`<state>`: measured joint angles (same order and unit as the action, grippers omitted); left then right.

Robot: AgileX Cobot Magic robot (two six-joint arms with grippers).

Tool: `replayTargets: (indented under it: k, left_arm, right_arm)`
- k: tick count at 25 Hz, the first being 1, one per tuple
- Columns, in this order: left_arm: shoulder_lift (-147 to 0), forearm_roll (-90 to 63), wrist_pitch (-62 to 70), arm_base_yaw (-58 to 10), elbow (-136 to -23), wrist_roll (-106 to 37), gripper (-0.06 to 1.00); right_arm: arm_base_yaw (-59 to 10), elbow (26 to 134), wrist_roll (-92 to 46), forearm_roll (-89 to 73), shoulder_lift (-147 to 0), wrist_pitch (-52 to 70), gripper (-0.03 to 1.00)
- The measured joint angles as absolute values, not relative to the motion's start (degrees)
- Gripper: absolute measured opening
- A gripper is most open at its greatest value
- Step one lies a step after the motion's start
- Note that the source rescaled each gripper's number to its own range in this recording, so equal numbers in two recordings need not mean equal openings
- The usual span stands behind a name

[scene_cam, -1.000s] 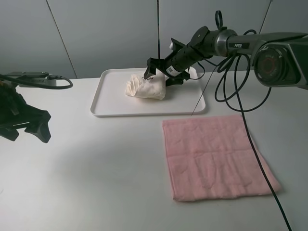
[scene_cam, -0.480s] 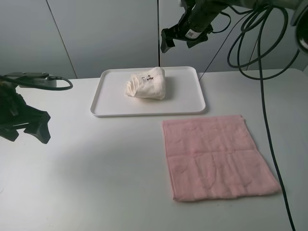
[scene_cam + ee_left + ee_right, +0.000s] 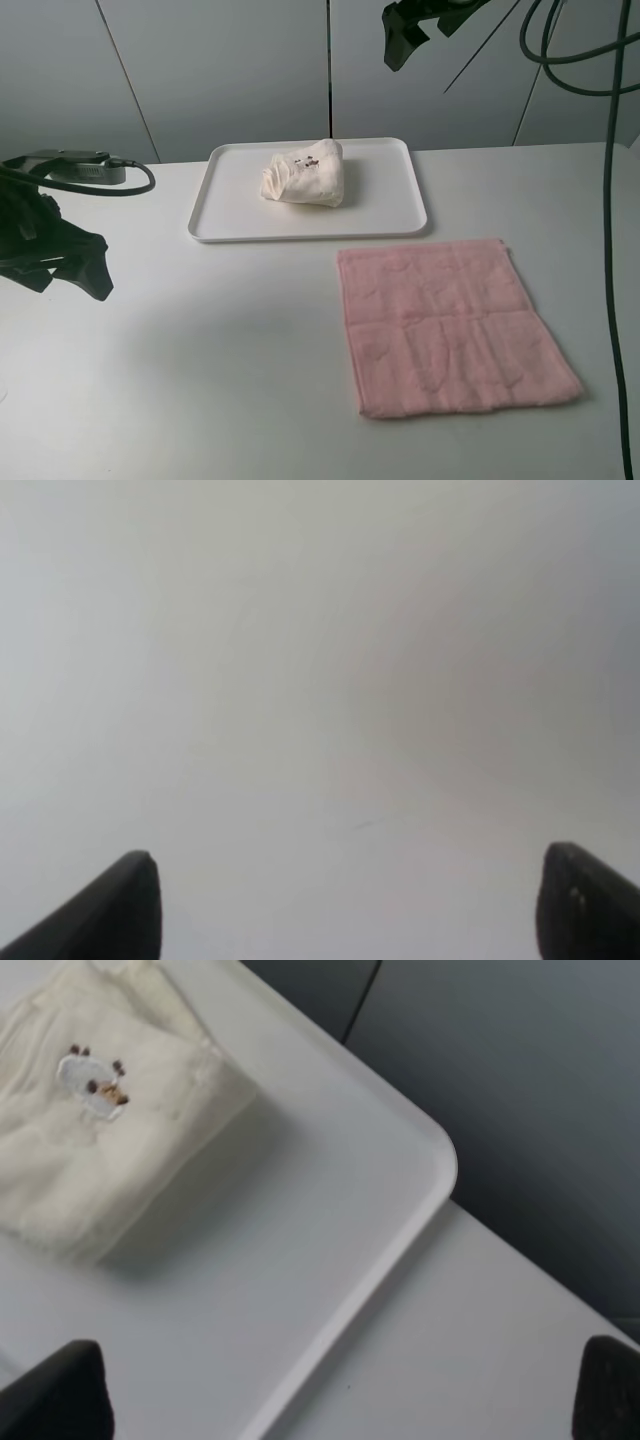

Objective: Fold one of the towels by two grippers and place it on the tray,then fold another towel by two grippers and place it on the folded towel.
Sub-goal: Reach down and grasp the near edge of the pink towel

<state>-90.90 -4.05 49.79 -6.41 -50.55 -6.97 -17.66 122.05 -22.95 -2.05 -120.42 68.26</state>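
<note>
The cream towel (image 3: 305, 176) lies folded in a bundle on the white tray (image 3: 400, 226) at the back of the table. The right wrist view shows this towel (image 3: 100, 1130) with a small embroidered patch, resting on the tray (image 3: 400, 1220). My right gripper (image 3: 420, 22) hangs open high above the tray's far right corner, holding nothing. The pink towel (image 3: 445, 325) lies spread flat in front of the tray, to the right. My left gripper (image 3: 65, 272) stands open and empty at the table's left edge, its black fingertips (image 3: 130, 910) over bare table.
Black cables (image 3: 607, 200) hang down the right side of the exterior high view, over the table's right edge. A grey panelled wall (image 3: 200, 70) stands behind the table. White tabletop (image 3: 220, 350) stretches between the left gripper and the pink towel.
My right gripper has lifted off the cream towel and risen up and to the right, leaving the towel on the tray. The left arm has barely shifted.
</note>
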Motion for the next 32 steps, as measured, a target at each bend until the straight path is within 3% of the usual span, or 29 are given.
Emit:
replayTargets:
  k: [4,9,15,24,32]
  left_arm:
    - [-90.90,-4.39,50.30,-6.41,-50.46,-7.60,0.97]
    - [-90.90,-4.73,50.36,-7.44,-50.46,-8.35,0.97]
    - [-90.90,-4.61,46.06,-17.56,-50.46,-11.21,0.97]
    - [-91.44,-3.87,42.53,-30.76,-51.10,-13.08,0.97]
    - [-99.79,-3.51,47.02,-39.01,-59.62,-13.69,0.97]
  right_arm:
    - [-17.66,112.99,-23.15,-1.77,-114.82,68.27,1.00]
    - [-17.53,92.63,-23.15,-0.58,-105.37,61.52,1.00]
    - [-17.41,71.61,-24.76,-0.58,-92.40,57.02,1.00]
    - [-17.32,58.07,-33.70,0.00,-87.62,63.99,1.00]
    - [-17.30,48.98,-53.98,-2.61,-87.49,63.08,1.00]
